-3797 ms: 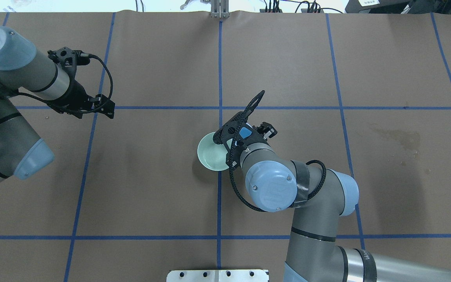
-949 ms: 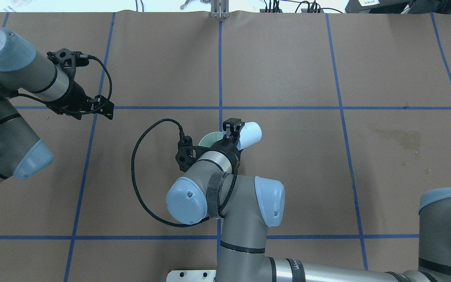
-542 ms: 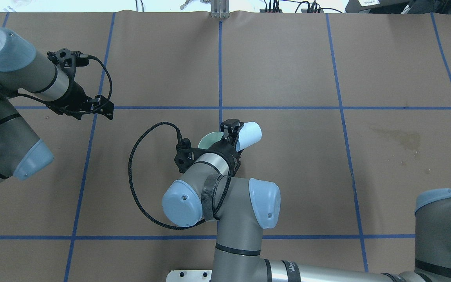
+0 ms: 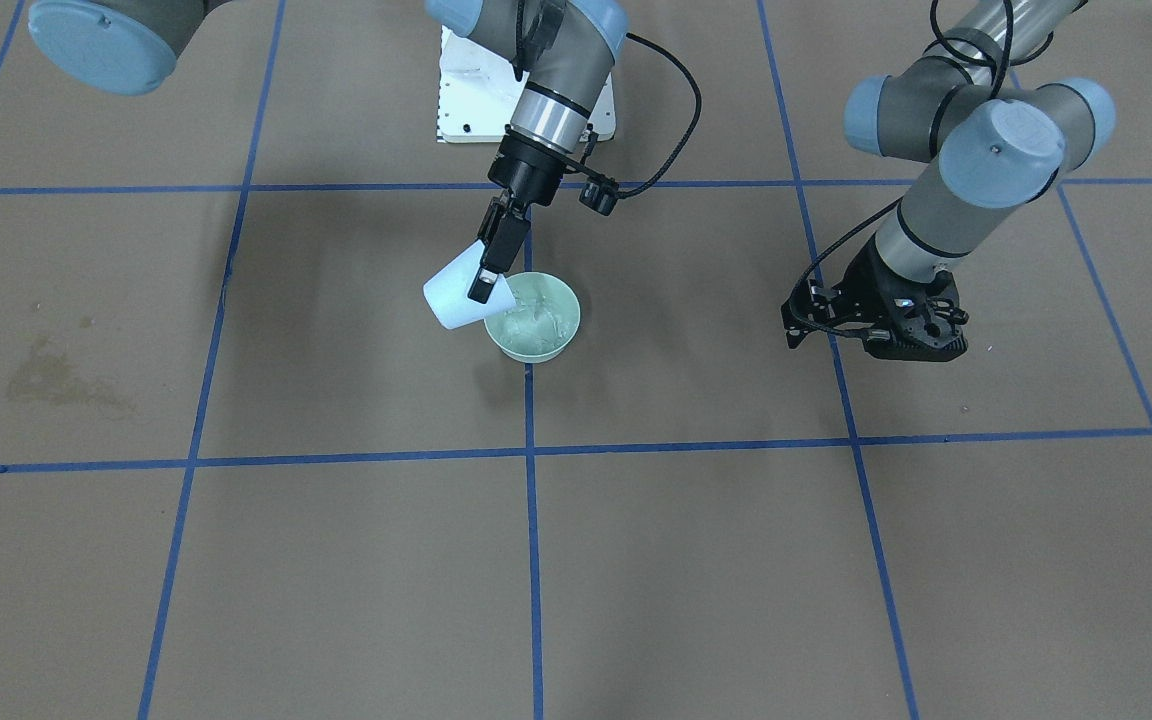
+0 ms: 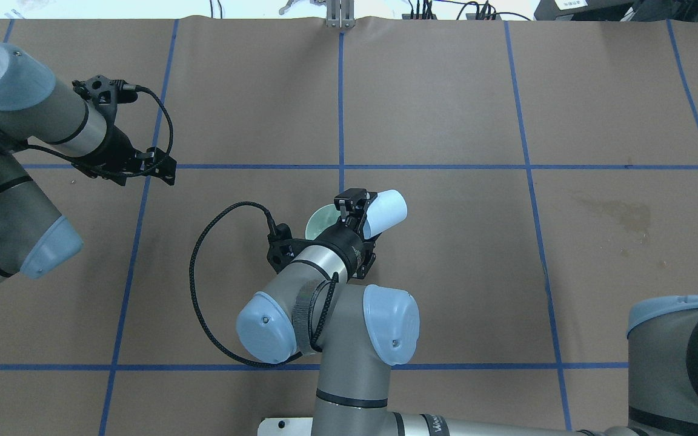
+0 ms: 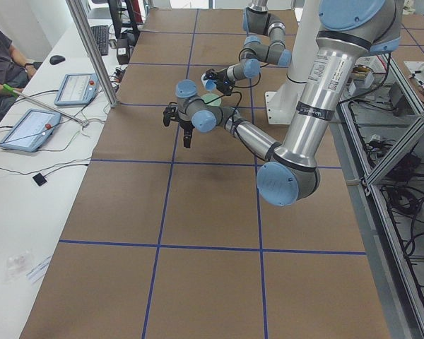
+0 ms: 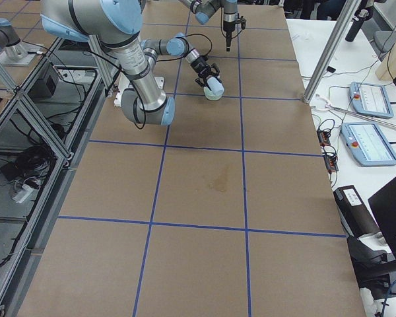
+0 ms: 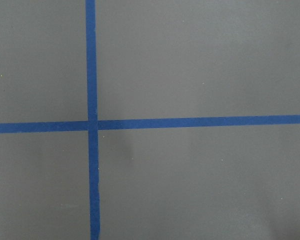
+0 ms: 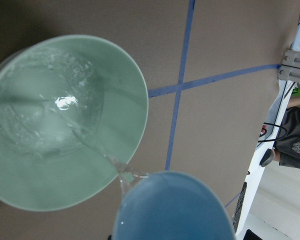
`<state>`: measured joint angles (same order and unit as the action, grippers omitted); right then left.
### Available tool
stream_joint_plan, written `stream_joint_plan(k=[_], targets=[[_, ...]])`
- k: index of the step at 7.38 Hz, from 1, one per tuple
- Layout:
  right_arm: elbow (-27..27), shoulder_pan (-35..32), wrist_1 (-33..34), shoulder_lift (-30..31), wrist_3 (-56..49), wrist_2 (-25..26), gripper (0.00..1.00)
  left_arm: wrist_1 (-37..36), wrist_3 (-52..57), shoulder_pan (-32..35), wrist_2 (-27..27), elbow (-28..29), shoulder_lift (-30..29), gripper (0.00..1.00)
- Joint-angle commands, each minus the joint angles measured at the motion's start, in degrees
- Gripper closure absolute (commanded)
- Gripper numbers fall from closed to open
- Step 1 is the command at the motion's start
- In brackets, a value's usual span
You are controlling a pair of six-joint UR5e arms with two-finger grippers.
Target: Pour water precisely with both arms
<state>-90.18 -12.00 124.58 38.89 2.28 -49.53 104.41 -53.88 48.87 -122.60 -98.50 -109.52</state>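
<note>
My right gripper (image 4: pixel 484 285) (image 5: pixel 355 203) is shut on a pale blue cup (image 4: pixel 451 300) (image 5: pixel 385 212). The cup is tipped on its side with its lip over the edge of a pale green bowl (image 4: pixel 564 318) (image 5: pixel 319 219). In the right wrist view a thin stream of water (image 9: pixel 97 147) runs from the cup (image 9: pixel 175 210) into the bowl (image 9: pixel 132 100). It pools there with whitish glints. My left gripper (image 4: pixel 876 335) (image 5: pixel 161 166) hangs over bare table far from the bowl, empty, and I cannot tell whether it is open or closed.
Blue tape lines (image 8: pixel 91 125) grid the brown table. A dark damp stain (image 5: pixel 618 212) (image 4: pixel 56 380) marks the right-hand side. The white pedestal plate (image 4: pixel 466 100) sits at the robot's edge. A person (image 6: pixel 0 49) and tablets (image 6: pixel 28 127) are beside the table.
Since 3.8 s ago the right arm has turned its gripper and tipped the cup over the bowl. In the last second its elbow drifted left. The left arm stayed still.
</note>
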Motion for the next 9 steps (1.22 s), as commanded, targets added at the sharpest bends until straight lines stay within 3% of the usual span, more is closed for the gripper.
stream_joint_plan(k=[1,4,9], targets=[[1.14,0.49,1.72,-0.48,0.00,1.02,0.63,0.00,-0.08,0.00,-0.01,-0.11,0.01,0.00],[5.70,0.49,3.38,-4.17,0.18,1.10,0.63,0.00,-0.26,0.00,-0.10,-0.47,0.01,0.00],[6.24,0.40,4.44,-5.83,1.31,1.72,0.64,0.00,-0.26,0.00,-0.10,-0.47,0.01,0.00]])
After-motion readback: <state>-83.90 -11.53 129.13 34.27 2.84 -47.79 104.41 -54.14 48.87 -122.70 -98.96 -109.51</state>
